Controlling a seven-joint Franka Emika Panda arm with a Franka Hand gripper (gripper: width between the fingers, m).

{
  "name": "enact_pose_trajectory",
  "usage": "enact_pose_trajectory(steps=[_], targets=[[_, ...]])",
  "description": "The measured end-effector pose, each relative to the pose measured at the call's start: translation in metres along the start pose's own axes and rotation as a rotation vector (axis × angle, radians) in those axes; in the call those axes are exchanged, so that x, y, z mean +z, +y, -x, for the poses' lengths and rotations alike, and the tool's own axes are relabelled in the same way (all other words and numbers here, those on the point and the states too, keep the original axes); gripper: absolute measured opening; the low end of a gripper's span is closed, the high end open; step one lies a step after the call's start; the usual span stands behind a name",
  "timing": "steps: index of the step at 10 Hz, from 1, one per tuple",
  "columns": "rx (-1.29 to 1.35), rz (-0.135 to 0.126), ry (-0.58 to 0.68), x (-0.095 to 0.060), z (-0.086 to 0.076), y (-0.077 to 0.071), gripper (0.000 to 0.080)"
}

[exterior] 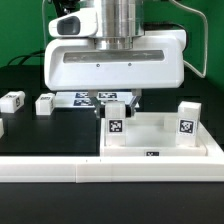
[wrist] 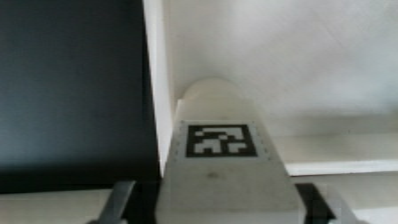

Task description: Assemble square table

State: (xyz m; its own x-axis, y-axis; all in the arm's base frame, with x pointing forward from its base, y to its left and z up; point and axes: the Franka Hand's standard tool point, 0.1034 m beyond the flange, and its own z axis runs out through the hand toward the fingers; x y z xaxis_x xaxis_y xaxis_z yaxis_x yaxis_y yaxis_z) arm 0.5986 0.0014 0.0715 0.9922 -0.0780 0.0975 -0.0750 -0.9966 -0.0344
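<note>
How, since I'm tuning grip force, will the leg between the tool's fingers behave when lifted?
The leg looks like a rigid plastic block, so it is probably stiff and light. Its flat sides facing the fingers should grip squarely, though smooth plastic may slip. Standing narrow and tall on the slab, it could tip if nudged.

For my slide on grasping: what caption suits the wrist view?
Fingers flank a tagged white leg at the edge of the tabletop, with the black table alongside.
</note>
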Motion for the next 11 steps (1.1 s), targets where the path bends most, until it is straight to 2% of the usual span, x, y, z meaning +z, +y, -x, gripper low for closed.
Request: enact_pose_trajectory(steps=[2, 6, 8, 11], targets=[[0.000, 0.000, 0.000, 0.0000, 0.0000, 0.0000, 0.0288], [0.456, -0.014, 0.041, 0.0001, 0.0005, -0.0021, 0.0290], [0.679, -0.038, 0.049, -0.0003, 0.0002, -0.0003, 0.0290], [0.978, -0.048, 0.041, -0.0006, 0.0003, 0.0005, 0.0290]])
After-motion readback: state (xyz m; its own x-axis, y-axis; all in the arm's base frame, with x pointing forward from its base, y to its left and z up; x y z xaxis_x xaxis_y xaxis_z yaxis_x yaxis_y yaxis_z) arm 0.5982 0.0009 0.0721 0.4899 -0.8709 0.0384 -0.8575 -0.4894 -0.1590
